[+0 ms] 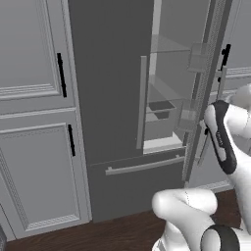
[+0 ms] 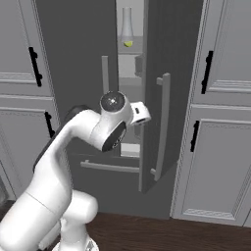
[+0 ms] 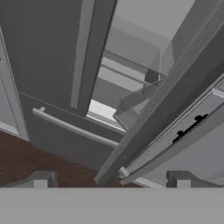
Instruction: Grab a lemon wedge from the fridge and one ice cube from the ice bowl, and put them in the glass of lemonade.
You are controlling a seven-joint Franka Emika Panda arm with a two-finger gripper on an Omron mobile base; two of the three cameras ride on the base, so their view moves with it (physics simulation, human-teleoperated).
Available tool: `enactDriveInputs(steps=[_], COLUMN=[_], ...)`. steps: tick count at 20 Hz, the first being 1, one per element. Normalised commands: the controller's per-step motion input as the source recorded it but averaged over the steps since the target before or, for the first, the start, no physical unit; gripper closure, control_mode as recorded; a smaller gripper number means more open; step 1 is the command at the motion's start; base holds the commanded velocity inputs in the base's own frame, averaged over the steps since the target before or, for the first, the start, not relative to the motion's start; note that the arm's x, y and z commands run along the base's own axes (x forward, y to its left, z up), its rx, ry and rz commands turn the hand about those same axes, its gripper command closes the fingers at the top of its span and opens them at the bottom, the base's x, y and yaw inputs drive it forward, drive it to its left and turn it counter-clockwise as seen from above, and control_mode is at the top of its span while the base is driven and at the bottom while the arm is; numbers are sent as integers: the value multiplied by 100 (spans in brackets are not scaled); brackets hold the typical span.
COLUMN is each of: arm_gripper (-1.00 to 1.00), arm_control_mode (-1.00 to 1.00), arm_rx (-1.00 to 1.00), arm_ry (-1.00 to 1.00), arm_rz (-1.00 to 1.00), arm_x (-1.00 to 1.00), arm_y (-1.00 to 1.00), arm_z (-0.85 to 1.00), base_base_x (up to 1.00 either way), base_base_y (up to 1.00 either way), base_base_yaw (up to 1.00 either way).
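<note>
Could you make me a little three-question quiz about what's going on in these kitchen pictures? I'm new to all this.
1. True or false: the fridge has its right door swung open.
2. What stands on an upper shelf inside? A) a beige crock B) a tall clear flask with something small and yellow at its base C) a red bowl
3. Is the hand holding anything?

Key: 1. True. 2. B. 3. No; its fingertips stand apart with nothing between them, in front of the open fridge.

A glossy white arm [image 2: 59, 162] of rounded segments, with dark grey bands at its joints.
</note>
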Motion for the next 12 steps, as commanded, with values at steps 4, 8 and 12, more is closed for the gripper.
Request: enactDriveInputs(steps=[4,8,12], arm_gripper=[-100,-100,-100], arm_control_mode=[-100,-100,-100], arm_rx=[-30,-37,-32], arm_ry=[6,3,-11], arm_rz=[-19,-21,-18], arm_x=[6,44,55], arm_y=[100,59,0], arm_z=[15,18,1], base_base_x=[0,0,0], base_base_y=[0,0,0], base_base_yaw=[0,0,0])
